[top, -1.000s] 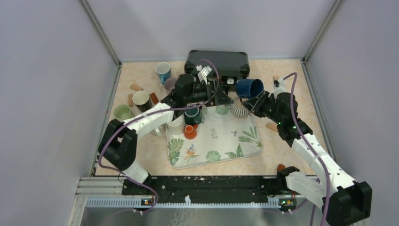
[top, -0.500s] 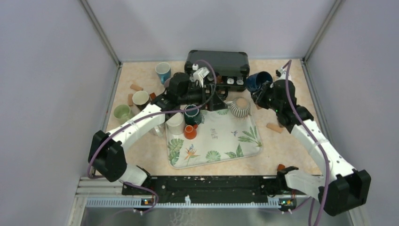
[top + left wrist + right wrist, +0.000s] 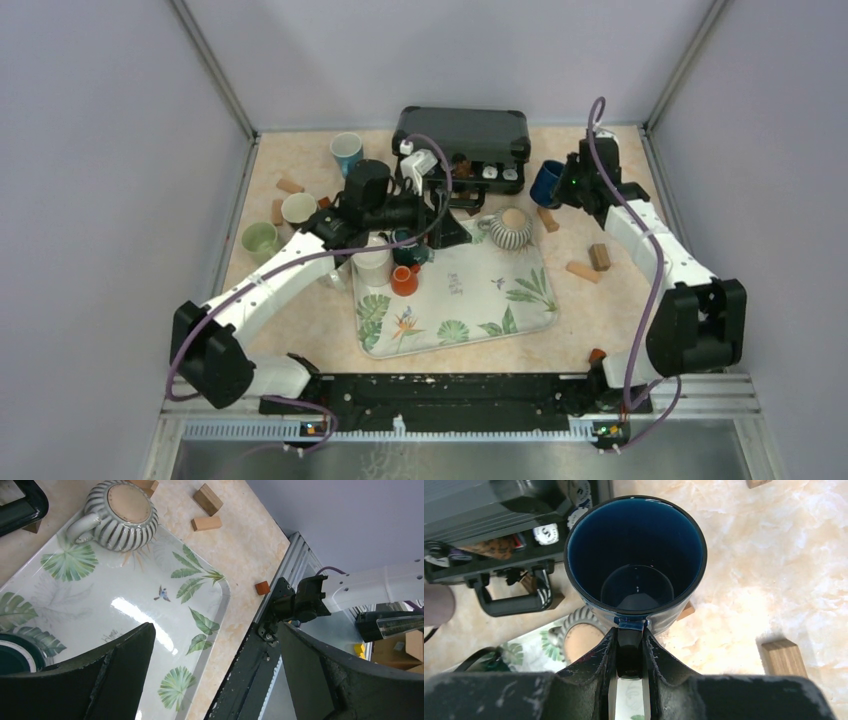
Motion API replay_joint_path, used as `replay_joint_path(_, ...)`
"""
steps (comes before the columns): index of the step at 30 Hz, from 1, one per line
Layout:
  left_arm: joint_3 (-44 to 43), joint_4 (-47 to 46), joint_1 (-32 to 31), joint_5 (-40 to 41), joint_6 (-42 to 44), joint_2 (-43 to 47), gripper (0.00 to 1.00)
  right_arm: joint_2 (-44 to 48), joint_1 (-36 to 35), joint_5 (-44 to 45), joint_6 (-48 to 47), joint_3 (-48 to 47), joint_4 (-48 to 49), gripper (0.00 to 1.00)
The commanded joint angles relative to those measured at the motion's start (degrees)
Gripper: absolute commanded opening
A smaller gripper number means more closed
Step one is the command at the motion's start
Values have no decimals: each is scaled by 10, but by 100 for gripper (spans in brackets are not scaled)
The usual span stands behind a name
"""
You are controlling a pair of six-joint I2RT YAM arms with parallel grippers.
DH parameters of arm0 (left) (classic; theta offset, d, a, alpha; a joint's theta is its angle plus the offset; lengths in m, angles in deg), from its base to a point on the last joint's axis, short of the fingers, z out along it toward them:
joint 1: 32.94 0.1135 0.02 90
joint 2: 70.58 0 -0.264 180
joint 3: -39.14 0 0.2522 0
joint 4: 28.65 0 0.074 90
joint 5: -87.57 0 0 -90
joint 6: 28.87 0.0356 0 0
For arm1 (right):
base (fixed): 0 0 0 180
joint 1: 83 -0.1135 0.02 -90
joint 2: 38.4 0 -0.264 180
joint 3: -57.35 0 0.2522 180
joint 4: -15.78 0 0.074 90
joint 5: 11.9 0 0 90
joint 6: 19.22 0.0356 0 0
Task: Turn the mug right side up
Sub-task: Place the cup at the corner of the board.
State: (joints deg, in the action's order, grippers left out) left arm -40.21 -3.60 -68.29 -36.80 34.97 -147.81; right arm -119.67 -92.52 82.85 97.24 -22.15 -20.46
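Observation:
My right gripper (image 3: 629,656) is shut on the handle of a dark blue mug (image 3: 636,555). The mug's open mouth faces the wrist camera. In the top view the blue mug (image 3: 546,182) hangs off the tray's far right corner, with the right gripper (image 3: 563,185) beside it. A striped grey mug (image 3: 512,228) stands upside down at the back of the leaf-patterned tray (image 3: 500,300); it also shows in the left wrist view (image 3: 120,515). My left gripper (image 3: 215,675) is open and empty above the tray, left of the striped mug (image 3: 452,232).
A black case (image 3: 462,130) stands at the back. A teal mug (image 3: 407,245), white cup (image 3: 373,262) and small orange cup (image 3: 403,280) crowd the tray's left edge. More cups (image 3: 346,150) stand at the far left. Wooden blocks (image 3: 582,270) lie right of the tray.
My right arm has carried the blue mug back and to the right, away from the tray. My left arm has drawn back a little to the left.

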Motion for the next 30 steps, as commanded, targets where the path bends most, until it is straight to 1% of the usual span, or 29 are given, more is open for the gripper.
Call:
replay_joint_path(1, 15, -3, -2, 10, 26, 32, 99, -16, 4, 31, -21, -57, 70, 0)
replay_joint_path(5, 25, -3, -2, 10, 30, 40, 99, -44, 3, 74, -43, -61, 114, 0)
replay_joint_path(10, 40, -5, -1, 9, 33, 52, 99, -79, 4, 125, -87, -44, 217, 0)
replay_joint_path(11, 43, -7, -1, 9, 33, 55, 99, -86, 4, 128, -93, -40, 244, 0)
replay_joint_path(17, 47, -6, 0, 15, 40, 65, 99, -139, 4, 130, -124, -28, 337, 0)
replay_joint_path(22, 46, 14, 0, 19, 44, 70, 99, -183, 6, 128, -158, -32, 374, 0)
replay_joint_path(30, 62, 12, 0, 40, 33, 90, 99, -228, 16, 128, -158, -37, 392, 0)
